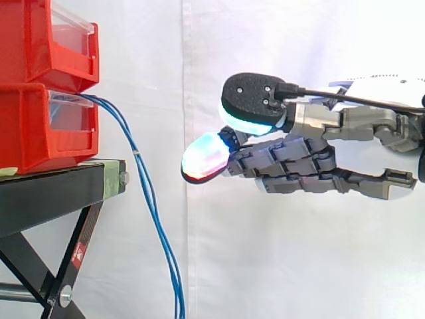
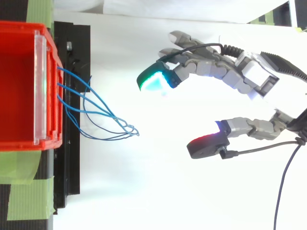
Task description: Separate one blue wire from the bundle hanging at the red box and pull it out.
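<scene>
1. Nearest in the side view was the robot hand point(image 1: 299, 159), right of centre. Its black-backed thumb pad point(image 1: 255, 100) sat above the grey fingers, spread apart from them with nothing between.
2. Well to its left, the bundle of thin blue wires point(image 1: 147, 193) left the lower red plastic bin point(image 1: 40, 126) at upper left. It hung past the black metal stand point(image 1: 53, 189) to the bottom edge, untouched.
3. From above, the hand point(image 2: 225, 72) lay at upper right, open. The wires point(image 2: 120, 125) fanned from the bin point(image 2: 19, 96) and drew together left of centre.
4. Doing this step well likely meant reaching where the strands fanned apart near the bin, pinching one outer strand alone, then pulling rightward.
</scene>
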Robot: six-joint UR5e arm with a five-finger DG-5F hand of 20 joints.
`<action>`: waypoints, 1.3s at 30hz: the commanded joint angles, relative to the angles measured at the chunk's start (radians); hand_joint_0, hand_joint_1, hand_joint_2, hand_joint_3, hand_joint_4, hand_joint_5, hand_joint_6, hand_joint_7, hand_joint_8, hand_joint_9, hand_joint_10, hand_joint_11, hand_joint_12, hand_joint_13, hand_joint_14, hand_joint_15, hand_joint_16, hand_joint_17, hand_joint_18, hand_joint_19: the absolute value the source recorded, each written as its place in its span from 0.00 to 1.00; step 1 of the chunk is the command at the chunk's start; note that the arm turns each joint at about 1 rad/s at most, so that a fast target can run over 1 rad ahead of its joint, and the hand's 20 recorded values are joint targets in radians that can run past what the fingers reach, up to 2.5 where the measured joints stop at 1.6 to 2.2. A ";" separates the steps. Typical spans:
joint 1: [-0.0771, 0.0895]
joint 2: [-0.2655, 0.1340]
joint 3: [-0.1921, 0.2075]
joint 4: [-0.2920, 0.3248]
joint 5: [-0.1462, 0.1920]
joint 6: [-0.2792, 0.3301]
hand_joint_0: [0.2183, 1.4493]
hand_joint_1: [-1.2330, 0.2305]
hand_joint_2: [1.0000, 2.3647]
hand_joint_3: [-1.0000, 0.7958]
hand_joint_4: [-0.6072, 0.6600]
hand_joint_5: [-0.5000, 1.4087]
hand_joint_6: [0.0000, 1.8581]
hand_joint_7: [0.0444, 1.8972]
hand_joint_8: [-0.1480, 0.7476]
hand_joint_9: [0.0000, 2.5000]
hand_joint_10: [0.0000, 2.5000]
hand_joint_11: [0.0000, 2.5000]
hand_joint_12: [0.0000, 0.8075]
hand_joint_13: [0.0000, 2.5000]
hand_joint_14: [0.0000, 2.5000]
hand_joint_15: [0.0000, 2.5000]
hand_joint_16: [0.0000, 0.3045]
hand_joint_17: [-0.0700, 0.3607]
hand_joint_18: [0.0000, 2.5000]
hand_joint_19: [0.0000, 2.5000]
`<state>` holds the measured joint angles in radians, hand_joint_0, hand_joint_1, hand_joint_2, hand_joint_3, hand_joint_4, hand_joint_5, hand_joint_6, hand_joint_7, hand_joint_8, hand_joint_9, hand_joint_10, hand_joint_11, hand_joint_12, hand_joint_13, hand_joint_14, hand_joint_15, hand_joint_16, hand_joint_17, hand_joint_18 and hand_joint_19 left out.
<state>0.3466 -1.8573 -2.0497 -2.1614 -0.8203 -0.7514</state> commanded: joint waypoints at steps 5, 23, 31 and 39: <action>-0.014 -0.037 0.023 0.003 -0.049 0.090 0.22 0.48 0.00 0.28 0.67 0.15 0.27 0.40 0.48 0.12 0.00 0.07 0.41 0.00 0.00 0.04 0.18 0.46 0.00 0.07; -0.097 -0.158 0.171 -0.156 -0.232 0.343 0.23 0.48 0.00 0.28 0.67 0.16 0.27 0.41 0.48 0.13 0.00 0.07 0.41 0.00 0.00 0.05 0.18 0.45 0.00 0.08; -0.109 -0.158 0.171 -0.156 -0.246 0.334 0.24 0.47 0.00 0.28 0.68 0.16 0.27 0.42 0.48 0.14 0.00 0.08 0.42 0.01 0.00 0.05 0.18 0.45 0.00 0.09; -0.110 -0.164 0.186 -0.118 -0.246 0.296 0.26 0.43 0.00 0.28 0.70 0.17 0.27 0.50 0.48 0.17 0.00 0.11 0.41 0.04 0.00 0.05 0.17 0.44 0.00 0.10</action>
<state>0.2366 -2.0161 -1.8725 -2.2972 -1.0660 -0.4308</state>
